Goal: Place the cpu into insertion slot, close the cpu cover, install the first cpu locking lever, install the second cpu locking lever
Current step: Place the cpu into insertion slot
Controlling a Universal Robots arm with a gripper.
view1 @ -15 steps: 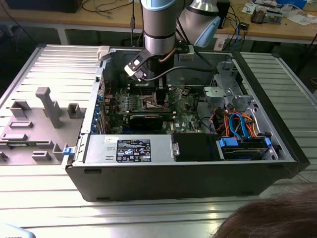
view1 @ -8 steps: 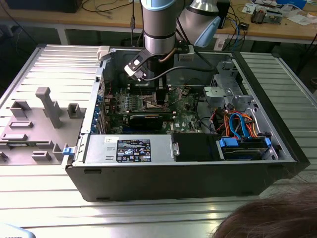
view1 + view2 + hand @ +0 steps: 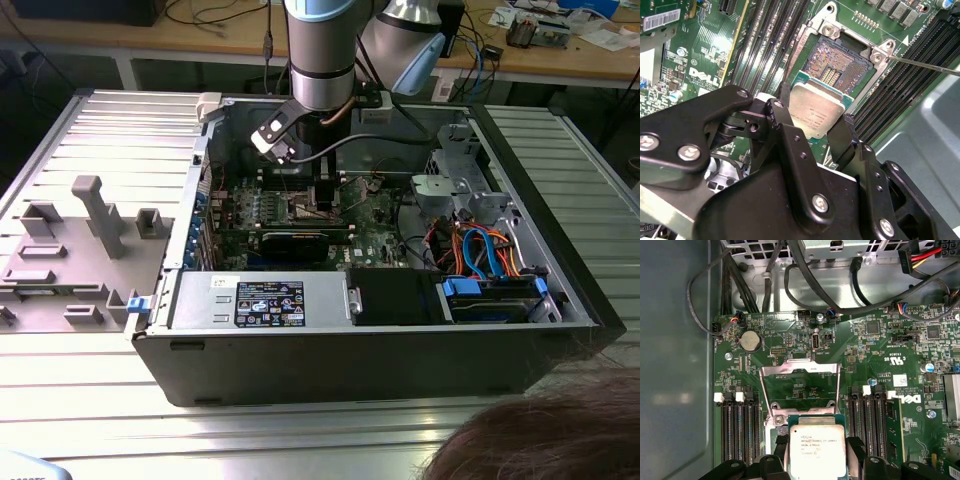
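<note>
Cpu (image 3: 816,112) gripped by two opposite edges in the claw (image 3: 815,120), tilted. On the tabletop (image 3: 80,400), an open computer case (image 3: 350,350); the green circuit board (image 3: 875,355) lies beneath the claw. The cpu cover (image 3: 800,371) stands raised beyond the fingertips. The insertion slot (image 3: 840,65) lies just ahead, its near edge under the chip.

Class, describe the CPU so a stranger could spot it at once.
Find the green circuit board inside the open grey computer case. At its square silver-rimmed socket, the black gripper holds a small flat square chip. Its silvery-grey metal top sets it apart from the long black memory slots alongside.
</note>
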